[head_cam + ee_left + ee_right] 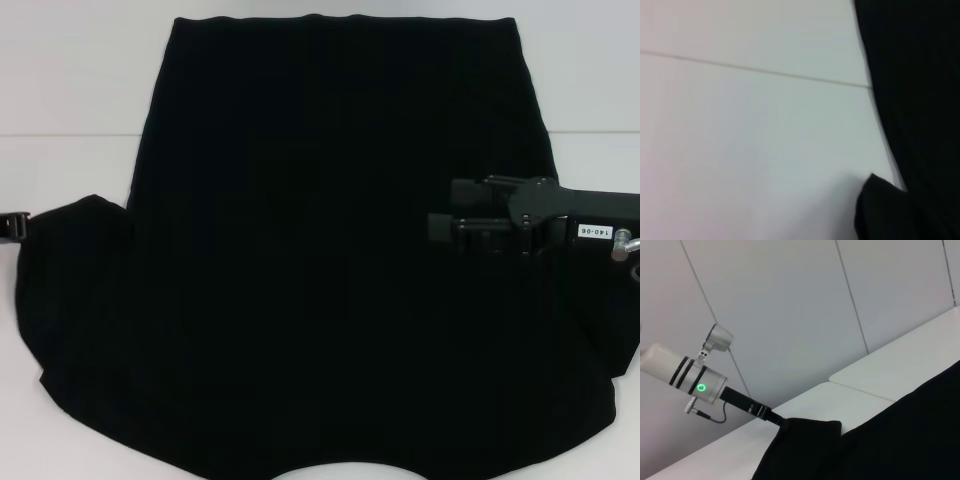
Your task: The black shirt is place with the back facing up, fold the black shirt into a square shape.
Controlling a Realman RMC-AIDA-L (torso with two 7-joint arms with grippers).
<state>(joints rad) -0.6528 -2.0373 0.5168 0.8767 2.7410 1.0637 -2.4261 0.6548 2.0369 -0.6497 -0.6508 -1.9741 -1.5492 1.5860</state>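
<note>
Looks like a robot test lab or data-recording cell, not a home. Plain white counter [70,80] with a thin seam across it, bare of any household clutter. Pale panelled wall [790,315] behind, split by straight dark joints, without decoration. Silver arm [692,380] with black bands, a glowing green status light and a loose cable. Printed label [593,231] stuck on the right arm's black wrist housing, reading 140-06. Single black shirt [330,270] spread flat as the only work piece.

White table [70,180] (faint seam across), black shirt [330,280] spread flat on it
</note>
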